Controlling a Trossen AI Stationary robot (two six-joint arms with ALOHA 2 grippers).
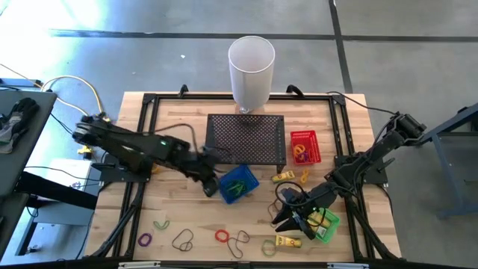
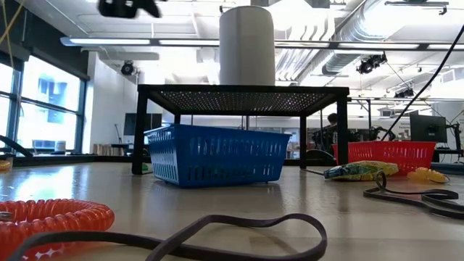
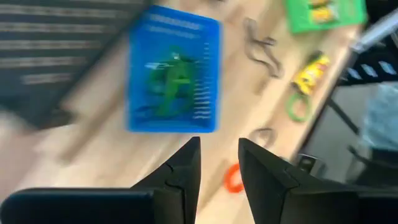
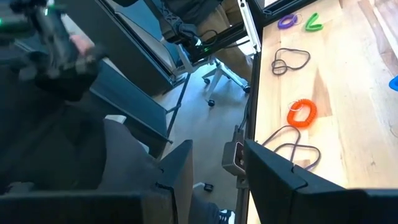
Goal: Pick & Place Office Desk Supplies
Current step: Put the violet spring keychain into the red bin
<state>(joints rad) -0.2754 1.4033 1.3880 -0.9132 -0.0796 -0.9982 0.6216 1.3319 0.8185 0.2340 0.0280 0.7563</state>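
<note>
Left gripper (image 3: 217, 163) hovers just beside the blue basket (image 1: 239, 184), fingers parted, nothing between them. Green bands (image 3: 169, 84) sit inside the basket. Right gripper (image 4: 214, 165) is near the green basket (image 1: 326, 224), gap showing, holding nothing.

No text, label, brand, number or sign is legible in any view. The yellow pieces (image 1: 288, 241) carry dark printed markings, too small and blurred to read.
</note>
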